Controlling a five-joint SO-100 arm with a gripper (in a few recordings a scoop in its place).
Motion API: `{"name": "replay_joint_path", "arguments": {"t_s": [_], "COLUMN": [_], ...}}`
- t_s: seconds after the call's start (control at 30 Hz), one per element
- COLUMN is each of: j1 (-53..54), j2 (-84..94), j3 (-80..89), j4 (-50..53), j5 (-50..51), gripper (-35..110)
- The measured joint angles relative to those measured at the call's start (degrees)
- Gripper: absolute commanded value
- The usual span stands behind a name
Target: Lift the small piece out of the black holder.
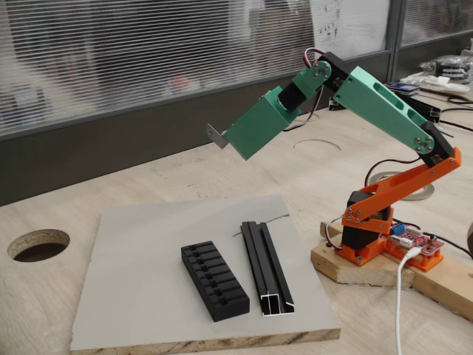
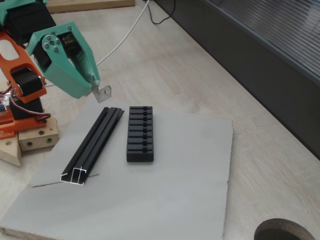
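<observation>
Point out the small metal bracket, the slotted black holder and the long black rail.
small metal bracket [image 2: 103,93]: a fixed view, its flat tab at the gripper tip.
slotted black holder [image 1: 214,281]: a fixed view, mid top face.
long black rail [image 1: 264,266]: a fixed view, mid-length.

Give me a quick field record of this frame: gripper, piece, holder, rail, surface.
gripper: raised above the board, shut on the small piece
small piece: grey metal bracket, in the air, clear of the holder
black holder: flat on the board, slots look empty
black rail: beside the holder, roughly parallel, apart from it
grey board: lies on the wooden table
</observation>
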Motion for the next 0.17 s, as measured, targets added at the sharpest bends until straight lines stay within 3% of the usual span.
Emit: {"name": "replay_joint_path", "arguments": {"t_s": [0.17], "j1": [0.0], "j2": [0.0], "j3": [0.0], "j4": [0.0], "j5": [0.0], "gripper": [6]}}
